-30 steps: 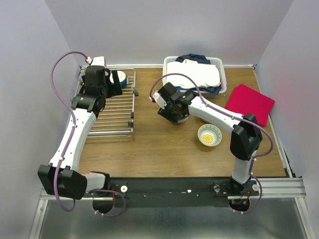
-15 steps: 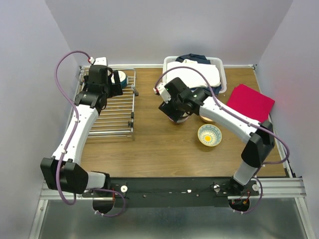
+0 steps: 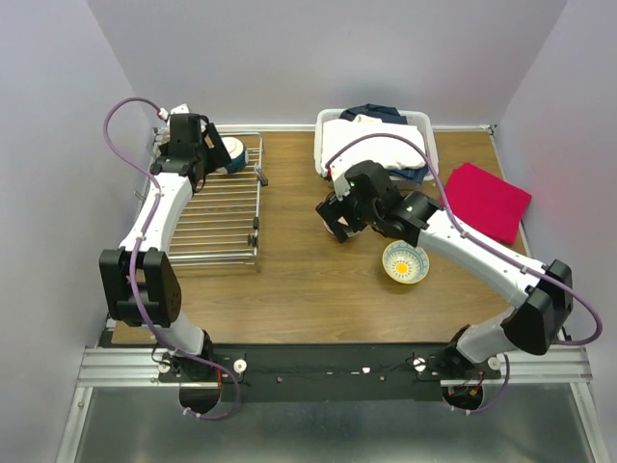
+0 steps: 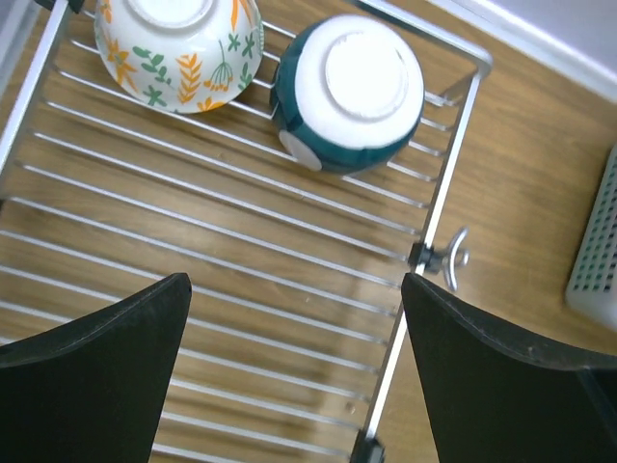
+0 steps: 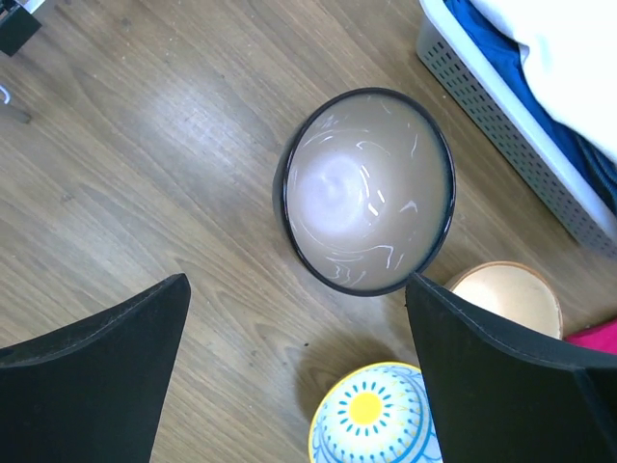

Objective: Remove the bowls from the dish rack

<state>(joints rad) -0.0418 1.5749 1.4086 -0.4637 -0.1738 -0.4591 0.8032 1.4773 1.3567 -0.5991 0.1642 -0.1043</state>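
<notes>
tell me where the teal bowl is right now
In the left wrist view the teal bowl sits upside down in the far right corner of the dish rack, beside the leaf-patterned bowl.

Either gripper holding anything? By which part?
Nothing held. Left gripper is open above the silver wire dish rack; right gripper is open over the dark-rimmed cream-glazed bowl standing on the wooden table.

We see the leaf-patterned bowl [image 4: 174, 43] cut off by the top edge, and the sun-patterned bowl [image 5: 371, 422] cut off by the bottom edge.
</notes>
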